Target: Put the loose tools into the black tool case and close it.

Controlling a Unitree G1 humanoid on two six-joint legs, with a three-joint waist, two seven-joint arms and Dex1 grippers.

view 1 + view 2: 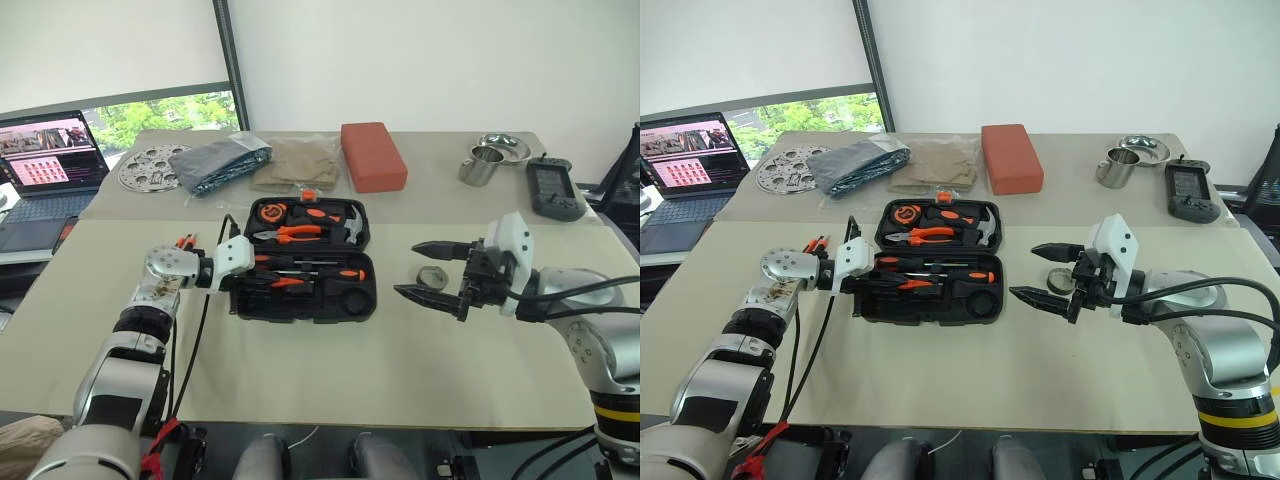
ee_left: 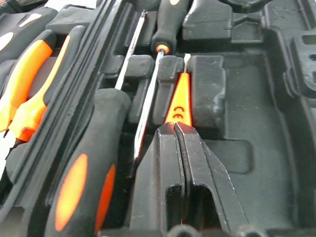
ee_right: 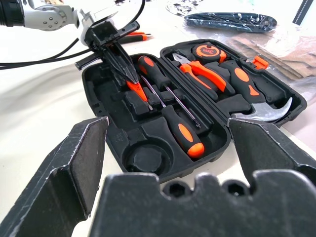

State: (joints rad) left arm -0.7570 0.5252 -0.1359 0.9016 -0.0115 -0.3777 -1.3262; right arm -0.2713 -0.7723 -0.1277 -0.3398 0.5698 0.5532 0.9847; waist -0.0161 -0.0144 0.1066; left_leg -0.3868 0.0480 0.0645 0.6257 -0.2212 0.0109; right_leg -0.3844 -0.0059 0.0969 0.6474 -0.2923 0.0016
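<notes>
The black tool case (image 1: 300, 312) lies open in the middle of the table. Pliers, a hammer and a tape measure sit in its far half, and two screwdrivers (image 1: 320, 273) in its near half. My left gripper (image 2: 175, 127) is shut inside the near half, its tips against the end of a small orange pen-sized tool (image 2: 180, 98) lying in a slot. Two orange-and-black tools lie on the table beyond my left wrist. My right gripper (image 1: 406, 269) hangs open right of the case. A small dark tape roll (image 1: 432, 277) lies on the table just behind its fingers.
A red-orange block (image 1: 373, 155), a grey bag (image 1: 222, 162), brown cloth (image 1: 297, 162) and a round metal plate (image 1: 148, 167) lie on the far table. A laptop (image 1: 45, 160) stands far left. At the far right are a metal cup (image 1: 483, 165), a bowl (image 1: 505, 147) and a black device (image 1: 556, 190).
</notes>
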